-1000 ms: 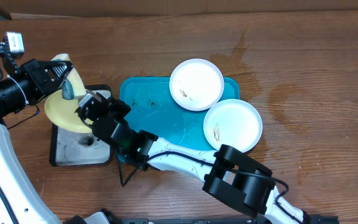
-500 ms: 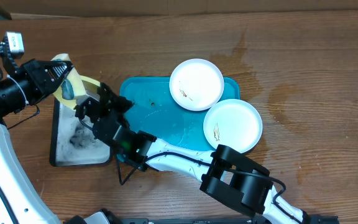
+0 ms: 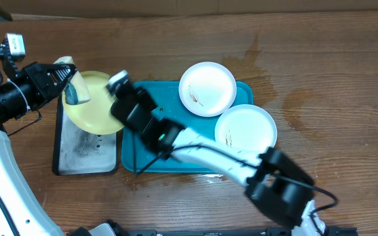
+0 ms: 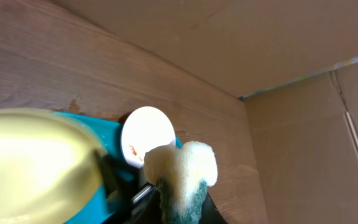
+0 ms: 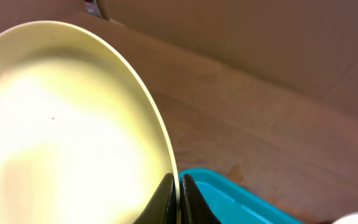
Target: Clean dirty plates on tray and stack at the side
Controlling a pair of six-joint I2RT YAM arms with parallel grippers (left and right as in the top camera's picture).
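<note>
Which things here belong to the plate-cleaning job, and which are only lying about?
Belong to the job:
- yellow plate, held over the black tray
- sponge
- far white plate and near white plate, on the blue tray

Only lying about:
- cardboard wall
- wet marks on the table

a pale yellow-green round plate [image 5: 61, 124] fills the left, its rim pinched between the dark fingers of the right end effector [image 5: 178, 186]. just right, a teal-blue plastic tray [image 5: 229, 202] corner lies on the brown wooden tabletop [image 5: 241, 124].
</note>
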